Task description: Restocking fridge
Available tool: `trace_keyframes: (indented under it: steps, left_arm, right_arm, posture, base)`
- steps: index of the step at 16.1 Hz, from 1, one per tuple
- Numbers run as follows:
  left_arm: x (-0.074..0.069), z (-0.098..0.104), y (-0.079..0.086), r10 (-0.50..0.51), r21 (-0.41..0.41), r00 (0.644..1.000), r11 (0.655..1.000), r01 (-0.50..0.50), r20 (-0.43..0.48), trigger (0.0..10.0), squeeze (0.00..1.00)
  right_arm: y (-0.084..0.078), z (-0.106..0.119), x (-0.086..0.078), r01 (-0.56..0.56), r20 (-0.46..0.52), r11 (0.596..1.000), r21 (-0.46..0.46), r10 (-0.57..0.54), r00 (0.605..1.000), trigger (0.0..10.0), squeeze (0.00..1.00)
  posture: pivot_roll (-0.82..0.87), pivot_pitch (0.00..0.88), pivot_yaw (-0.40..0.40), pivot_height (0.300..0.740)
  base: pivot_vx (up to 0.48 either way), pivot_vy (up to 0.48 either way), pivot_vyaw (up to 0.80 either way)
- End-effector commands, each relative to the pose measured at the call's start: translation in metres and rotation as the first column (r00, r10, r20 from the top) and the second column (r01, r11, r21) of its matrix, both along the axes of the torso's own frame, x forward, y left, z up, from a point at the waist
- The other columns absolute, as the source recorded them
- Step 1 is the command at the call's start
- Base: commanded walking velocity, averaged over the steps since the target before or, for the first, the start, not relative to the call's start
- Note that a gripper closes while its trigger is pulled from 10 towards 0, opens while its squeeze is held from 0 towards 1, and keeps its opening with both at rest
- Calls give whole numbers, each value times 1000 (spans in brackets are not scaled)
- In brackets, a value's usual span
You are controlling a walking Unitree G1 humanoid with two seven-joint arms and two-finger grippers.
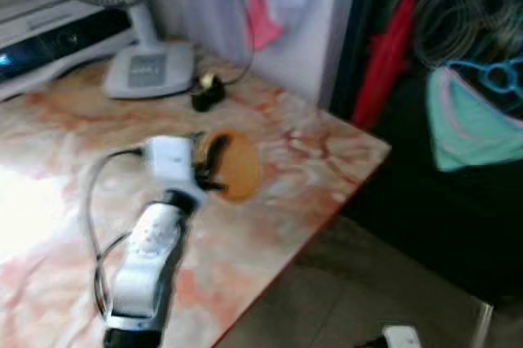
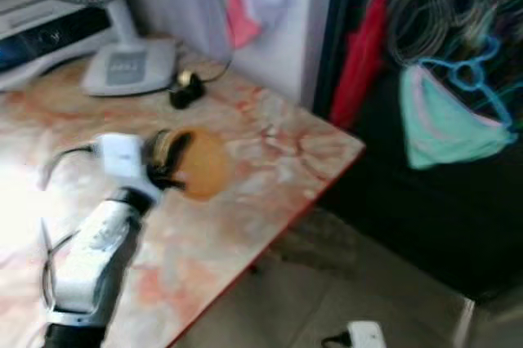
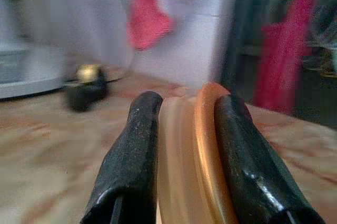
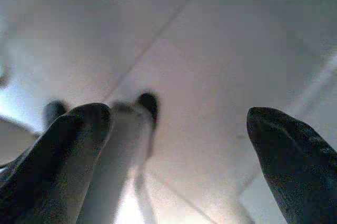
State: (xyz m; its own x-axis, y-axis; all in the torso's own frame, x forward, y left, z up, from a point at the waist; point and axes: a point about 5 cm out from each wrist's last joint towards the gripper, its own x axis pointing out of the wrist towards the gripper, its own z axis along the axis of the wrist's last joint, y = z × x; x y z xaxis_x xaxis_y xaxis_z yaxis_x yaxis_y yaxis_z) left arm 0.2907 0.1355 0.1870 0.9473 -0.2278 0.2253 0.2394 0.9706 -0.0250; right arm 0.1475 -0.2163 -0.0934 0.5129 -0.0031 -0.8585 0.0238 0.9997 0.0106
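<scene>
A big table with a pink and white marble top (image 1: 270,201) is in front of the robot. The robot's silver left arm reaches out over the table. The left gripper (image 1: 209,167) holds a round orange thing that looks like a flat lid or disc (image 1: 237,167). In the left wrist view, the two black fingers (image 3: 129,155) squeeze the edge of the orange disc (image 3: 189,161), one on each side. The disc is near the middle of the table, a little way in from its front edge. I cannot tell if the disc touches the table or hangs over it.

At the far end of the table stands a white fan with a flat grey base (image 1: 149,69). Just beside the fan base, a small black thing with a gold top (image 1: 207,91) sits on the table. A dark wire runs from it toward the wall. A long white and black machine (image 1: 57,37) lies at the far left side of the table.

Past the table's right corner hang a red cloth (image 1: 388,54) and a pale green cloth (image 1: 470,123) in a dark space.

The right gripper (image 4: 179,145) hangs low over a pale tiled floor (image 4: 210,56), away from the table. Its two black fingers (image 4: 63,150) are spread wide with nothing between them.
</scene>
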Motion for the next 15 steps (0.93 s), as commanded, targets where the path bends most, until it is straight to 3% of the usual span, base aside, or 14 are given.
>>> trace_keyframes:
  steps: [1,8,11,15]
  left_arm:
    - [-1,4,9,27,11,999,1000,-28,24,10000,0]
    - [1,4,7,17,23,999,1000,-18,28,10000,0]
    - [1,4,8,23,34,999,999,-23,29,10000,0]
    - [2,2,11,34,31,999,999,-35,19,10000,0]
  right_arm:
    - [6,-1,-1,2,-3,1000,14,-2,1000,10000,0]
    - [6,-1,0,4,-8,1000,9,-4,1000,10000,0]
    - [6,-1,0,0,-9,1000,10,0,1000,10000,0]
    - [6,-1,1,4,-9,1000,9,-4,1000,10000,0]
  posture:
    - [27,35,18,740]
    - [19,40,19,740]
    - [20,44,17,740]
    - [15,42,18,740]
  base:
    - [0,0,-775]
    - [0,0,-775]
    - [0,-320,-773]
    - [0,0,-766]
